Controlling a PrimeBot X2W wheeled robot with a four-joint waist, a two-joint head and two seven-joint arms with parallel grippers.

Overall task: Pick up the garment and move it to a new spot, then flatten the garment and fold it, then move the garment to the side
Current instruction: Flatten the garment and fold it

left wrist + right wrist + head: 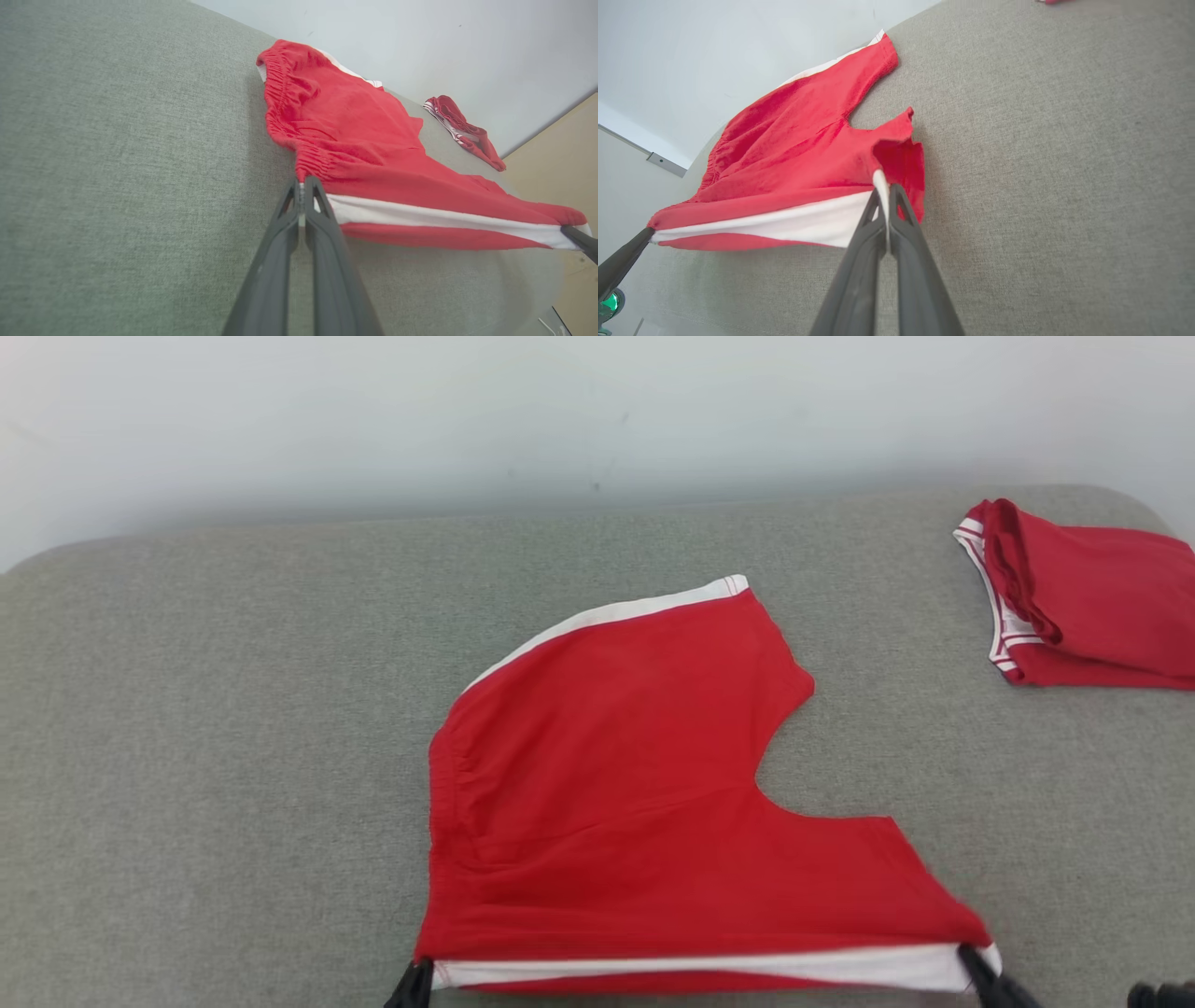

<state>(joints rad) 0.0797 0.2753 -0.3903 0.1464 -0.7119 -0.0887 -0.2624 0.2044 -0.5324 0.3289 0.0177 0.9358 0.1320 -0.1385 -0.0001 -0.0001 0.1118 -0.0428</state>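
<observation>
In the head view, the red garment (635,784) is spread over the centre and lower middle of the frame on the grey cloth surface (215,709). Its white-striped edge is held up along the bottom edge. The left gripper (415,980), at the bottom left of centre, is clamped on one corner of that edge. The right gripper (976,966), at the bottom right, is clamped on the other. A folded red garment (1092,607) is seen at the upper right, well apart.

In the left wrist view, the jaws are pressed together on the very end of the stripe, beside the gathered waistband. So little cloth is pinched that the corner could probably be lost if the edge were pulled tighter.

In the right wrist view, only the tip of the white band is caught between the closed fingers, and the leg opening hangs loose beside them. If the two corners were carried over unevenly, a skewed fold would likely be made. The waistband creases could also be pressed in.
</observation>
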